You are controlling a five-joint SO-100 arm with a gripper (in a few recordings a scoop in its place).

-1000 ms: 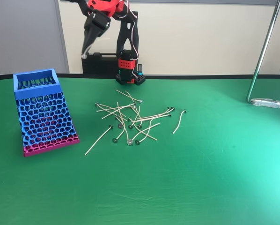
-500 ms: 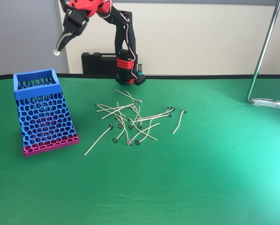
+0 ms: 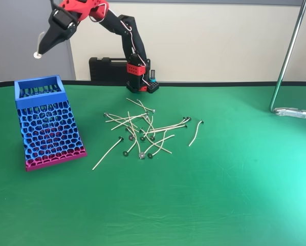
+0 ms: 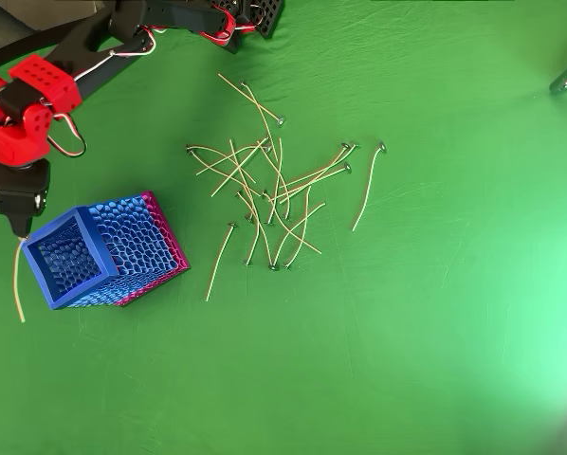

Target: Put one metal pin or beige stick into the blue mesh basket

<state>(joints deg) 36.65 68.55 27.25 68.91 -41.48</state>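
My red and black gripper (image 3: 42, 46) hangs high above the far left of the table, over the blue mesh basket (image 3: 38, 84). It is shut on one beige stick (image 3: 37, 54), which dangles below the fingertips with a small disc at its held end. In the overhead view the gripper (image 4: 20, 226) sits at the basket's far left corner, and the held stick (image 4: 18, 284) shows well above the blue rim (image 4: 92, 254). The basket stands upright with a magenta base. Several more sticks (image 3: 143, 130) lie in a loose pile (image 4: 274, 194) mid-table.
A black case (image 3: 106, 68) and the arm's base (image 3: 140, 78) stand at the table's back edge. A metal stand (image 3: 287, 61) with a clamp foot (image 3: 295, 112) is at the right. One stick (image 3: 196, 132) lies apart on the pile's right.
The arm has swung left with the stick in its grip, from behind the pile to above the basket. The pile and basket have not moved.
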